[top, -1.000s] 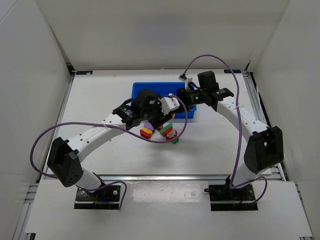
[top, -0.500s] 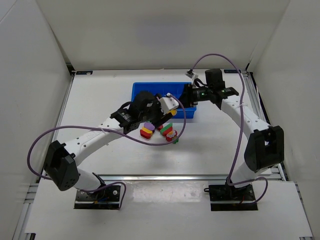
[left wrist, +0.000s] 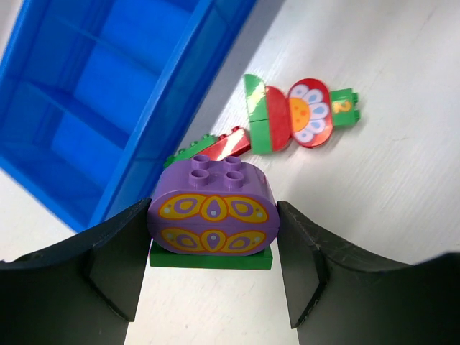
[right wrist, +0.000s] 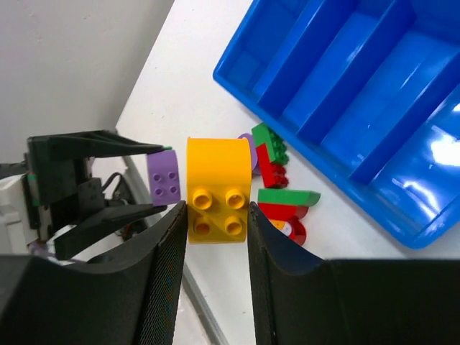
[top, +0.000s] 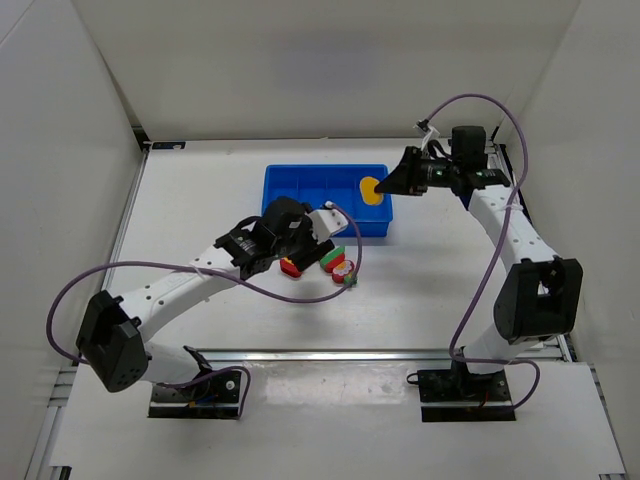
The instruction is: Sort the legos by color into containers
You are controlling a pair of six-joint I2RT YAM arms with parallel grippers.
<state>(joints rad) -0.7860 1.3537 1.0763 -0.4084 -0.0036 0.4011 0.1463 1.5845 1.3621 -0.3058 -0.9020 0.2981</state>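
- Blue plastic tray [top: 300,195], with four compartments side by side, lies toward the back of the white tabletop [top: 200,190]. Its long edges run left to right.
- The right fingers [right wrist: 162,287] are clamped on a yellow piece [right wrist: 218,190], its studs facing the wrist camera. From above it hangs over the tray's right end compartment, just inside the right rim.
- The left fingers [left wrist: 115,266] pinch a purple piece [left wrist: 213,208], a domed block with an orange pattern, seated on a flat green plate [left wrist: 212,257]. The pair sits just off the tray's near long edge, toward its middle. The plate does not touch the tabletop.
- Loose pieces [top: 338,265] in red, green and yellow lie bunched near the tray's near edge, beside the left fingers. One red-and-green piece [left wrist: 231,142] lies just beside the tray's outer wall.
- White tabletop stretches wide to the left of the tray and from its near edge toward the arm bases. A narrower strip runs behind the tray, up to the back wall [top: 320,80].
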